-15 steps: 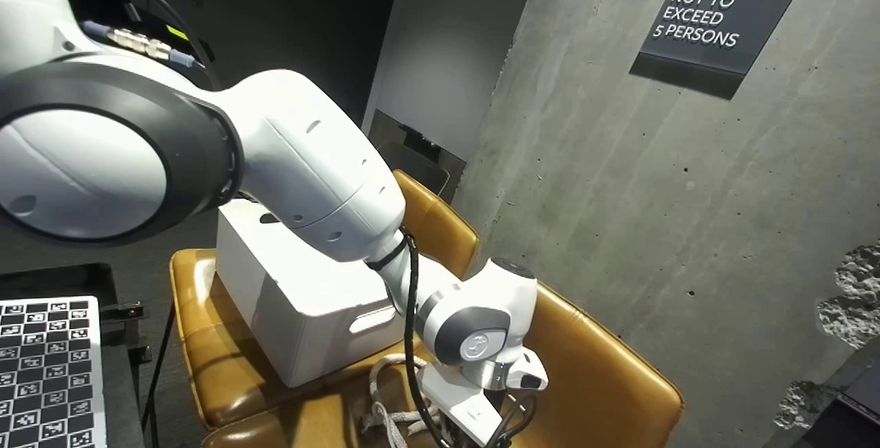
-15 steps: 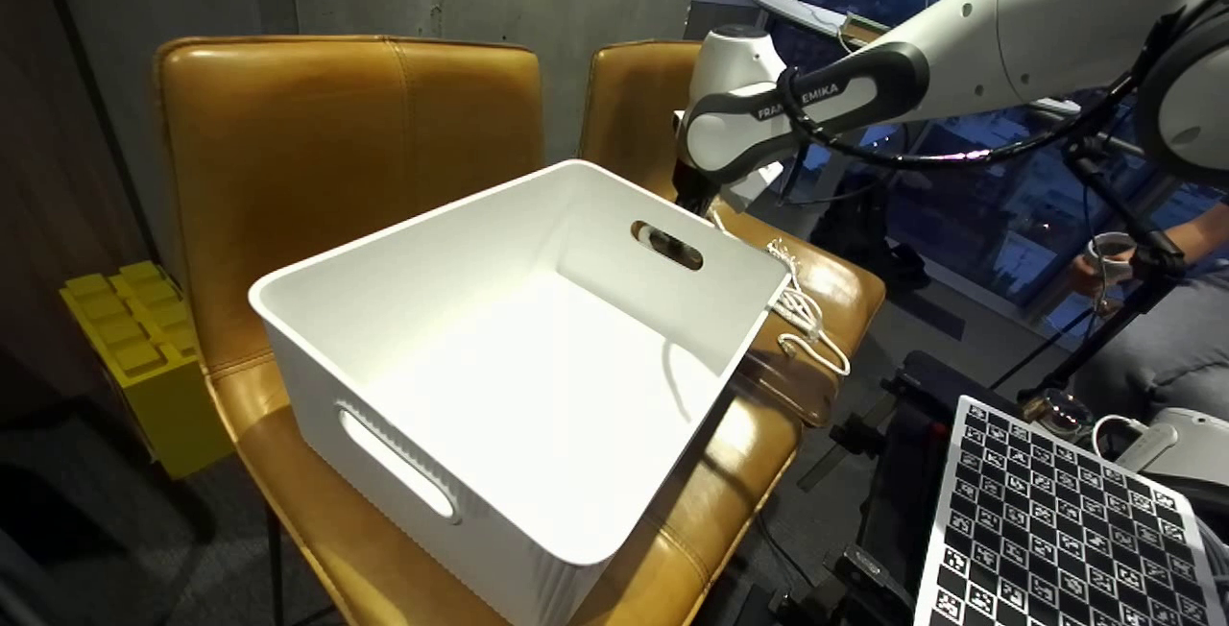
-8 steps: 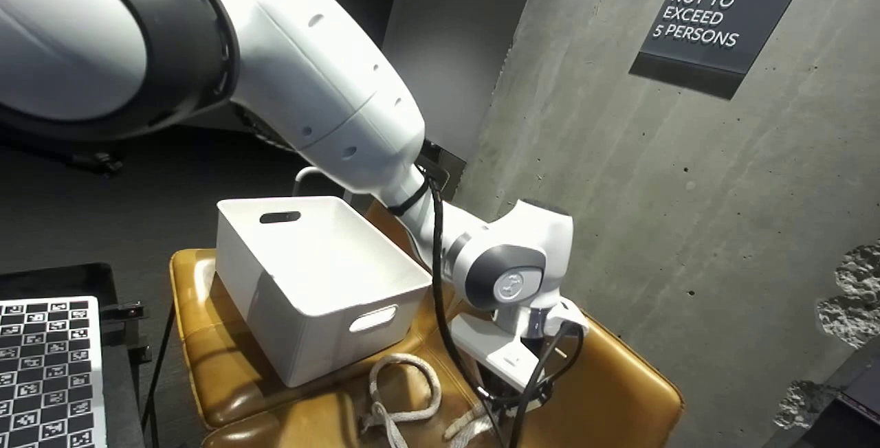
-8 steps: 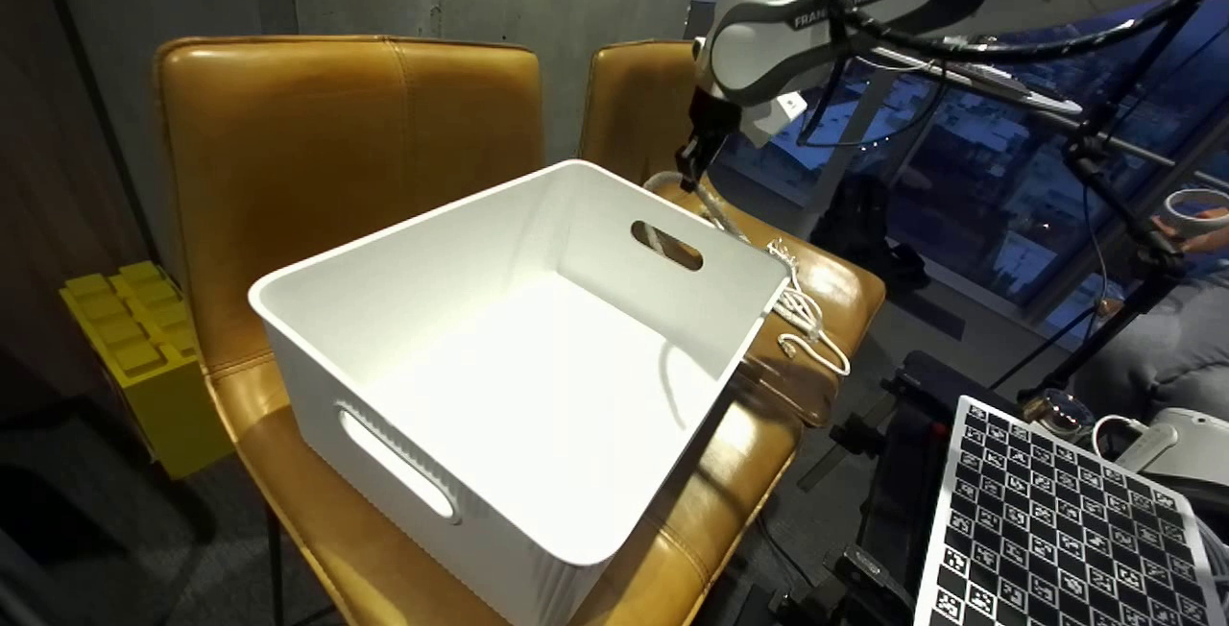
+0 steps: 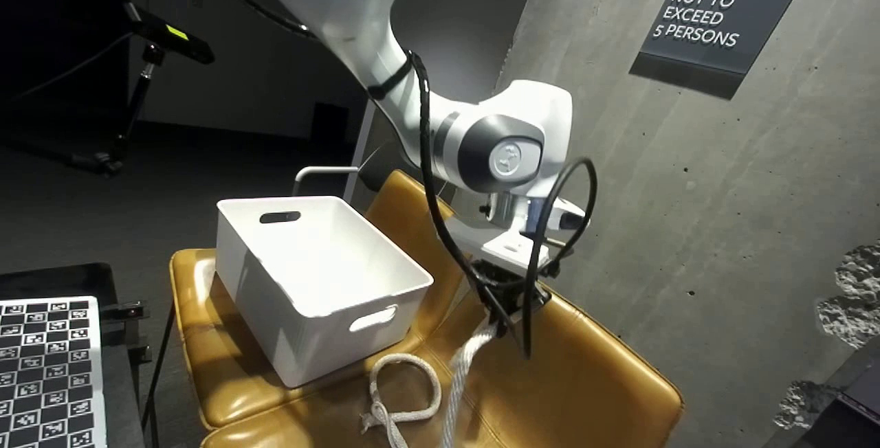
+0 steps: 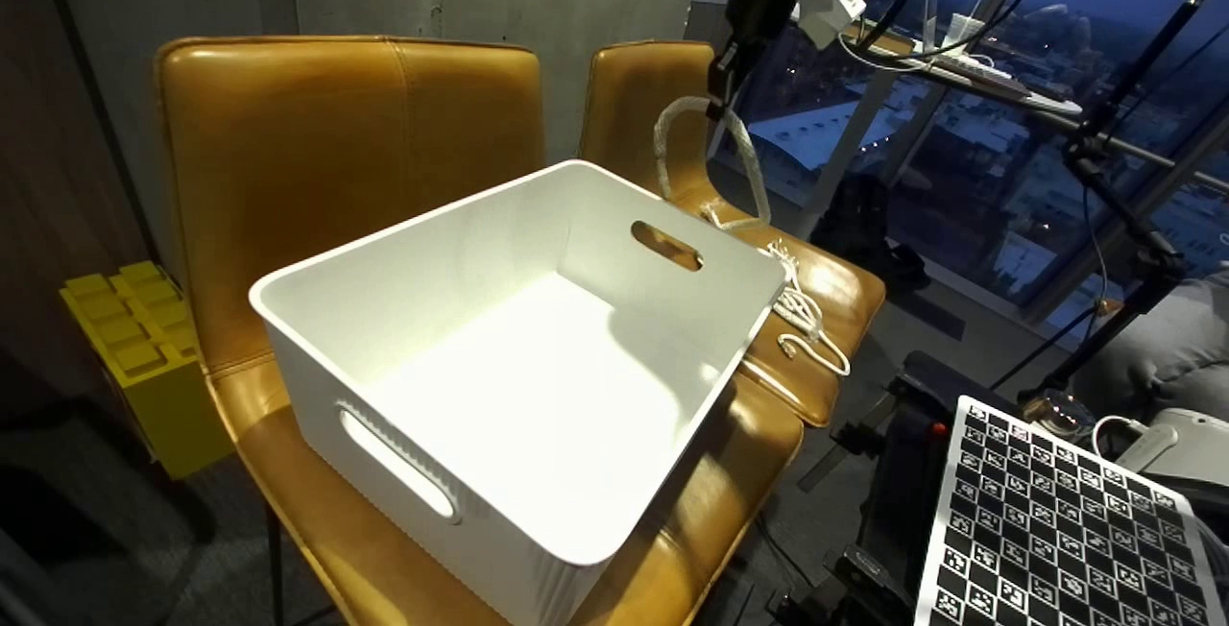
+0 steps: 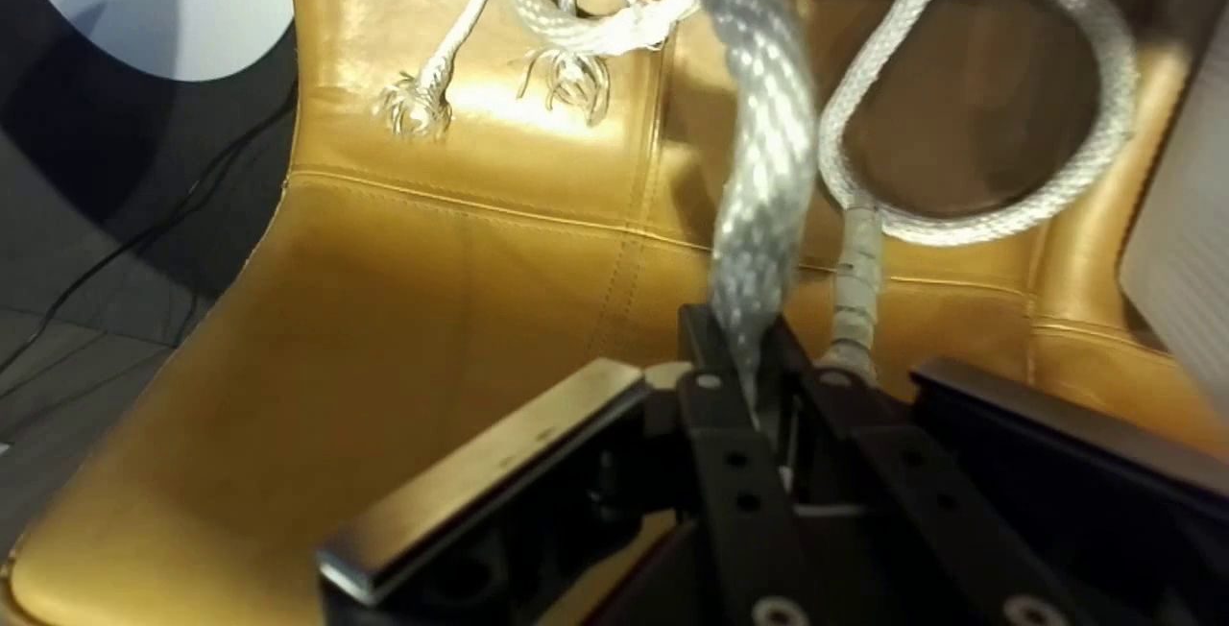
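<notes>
White rope (image 7: 768,165) held w/ tool (image 7: 744,343) (sign (image 5: 723,18): ext. view only).

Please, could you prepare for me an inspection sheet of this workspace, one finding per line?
Surface: two tan chairs, side by side; one bears a white bin.
In hand: white rope, hanging from the gripper.
Clutter: frayed rope ends on the chair below the gripper.
Gripper: closed on the white rope, above that chair.
Cables: black cable strapped along the arm.
Surroundings: concrete wall with occupancy sign; yellow block; patterned board.
</notes>
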{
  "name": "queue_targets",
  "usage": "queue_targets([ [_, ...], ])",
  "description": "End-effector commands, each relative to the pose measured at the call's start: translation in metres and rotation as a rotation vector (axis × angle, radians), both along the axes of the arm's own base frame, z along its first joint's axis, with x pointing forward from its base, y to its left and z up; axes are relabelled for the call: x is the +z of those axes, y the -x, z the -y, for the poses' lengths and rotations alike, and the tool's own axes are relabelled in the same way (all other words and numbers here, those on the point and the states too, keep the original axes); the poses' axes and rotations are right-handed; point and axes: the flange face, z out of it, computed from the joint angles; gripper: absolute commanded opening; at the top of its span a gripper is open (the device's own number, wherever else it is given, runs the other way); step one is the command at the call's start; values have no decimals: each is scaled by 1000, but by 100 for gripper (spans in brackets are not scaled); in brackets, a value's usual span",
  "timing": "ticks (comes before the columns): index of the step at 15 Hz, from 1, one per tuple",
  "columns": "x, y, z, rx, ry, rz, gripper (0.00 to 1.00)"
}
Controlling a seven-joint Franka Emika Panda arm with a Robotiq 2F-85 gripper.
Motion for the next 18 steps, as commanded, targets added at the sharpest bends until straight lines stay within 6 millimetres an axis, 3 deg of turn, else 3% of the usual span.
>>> queue_targets([
  [1,67,35,-41,89,-1,37,3],
  [7,187,72,-119,174,-16,139,3],
  [11,280,99,-174,214,-40,184,3],
  [18,444,164,-276,300,-95,282,3],
])
